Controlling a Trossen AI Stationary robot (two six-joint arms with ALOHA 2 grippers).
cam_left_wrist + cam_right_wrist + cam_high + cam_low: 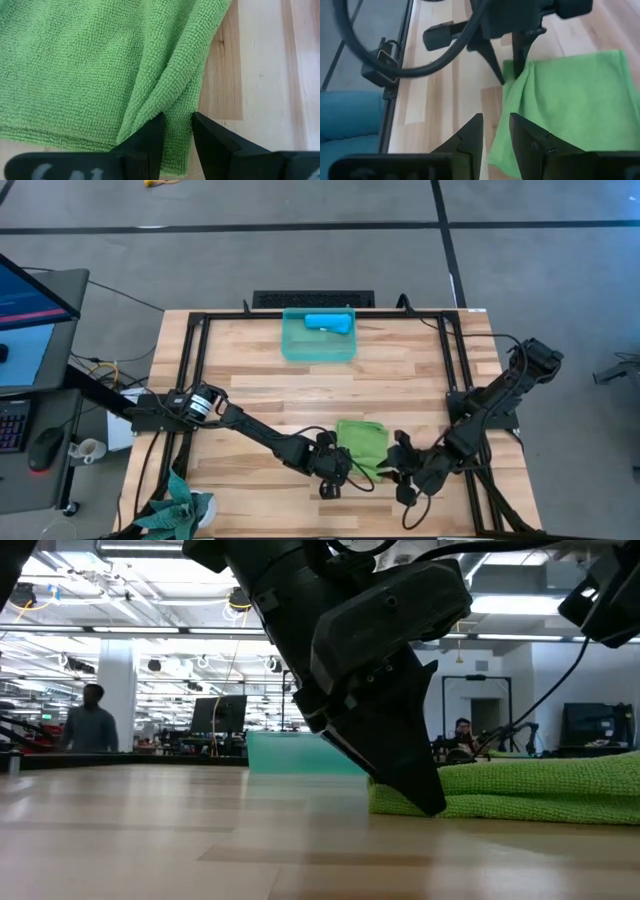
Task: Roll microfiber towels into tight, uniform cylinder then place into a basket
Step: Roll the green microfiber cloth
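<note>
The left gripper (pixel 176 131) pinches a fold of the lime towel (pixel 362 442) near the table's (pixel 250 380) front edge; the right gripper (pixel 495 132), its fingers slightly apart, hovers just beside the towel.

- We see a light wooden counter (pixel 260 395) of long planks, framed by black rails (pixel 190 360).
- Left of the counter stands a desk with a monitor (pixel 25 295), a keyboard (pixel 12 425) and a mouse (pixel 45 448).
- A teal, leaf-shaped thing (pixel 178 508) lies at the counter's near left corner.
- A yellow cable (pixel 105 370) shows beside the desk.
- Across the room we see 1 person standing (pixel 88 720) and 1 seated (pixel 462 735), among dark screens (pixel 585 725).
</note>
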